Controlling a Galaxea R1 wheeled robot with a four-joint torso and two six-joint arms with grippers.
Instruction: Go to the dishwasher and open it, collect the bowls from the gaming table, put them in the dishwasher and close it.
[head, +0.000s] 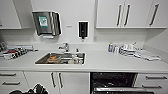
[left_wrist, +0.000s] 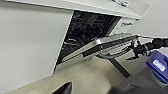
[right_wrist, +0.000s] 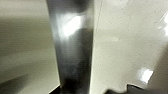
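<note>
Dishwasher (head: 113, 82) at 5 o'clock below the smooth white counter (head: 105, 62): steel door half lowered, dark wire racks visible. We cannot tell either claw's state. Rectangular steel sink (head: 61, 58) at 10 o'clock of it.

The long white table (head: 105, 62) is pale and plain, and the flat white cabinet doors (head: 110, 13) above it carry dark grey bar handles (head: 127, 15). The sunken steel sink (head: 43, 59) is silver-grey, with an orange patch among the things in it. On the white wall, the shiny steel towel dispenser (head: 47, 22) bears a green label, and the small soap dispenser (head: 83, 29) is black in a white frame. The built-in steel-fronted dishwasher (left_wrist: 100, 45) shows a black racked interior behind its silver-grey door. In the left wrist view, the floor (left_wrist: 82, 75) is beige and a robot part (left_wrist: 158, 65) is blue with a white label.
</note>
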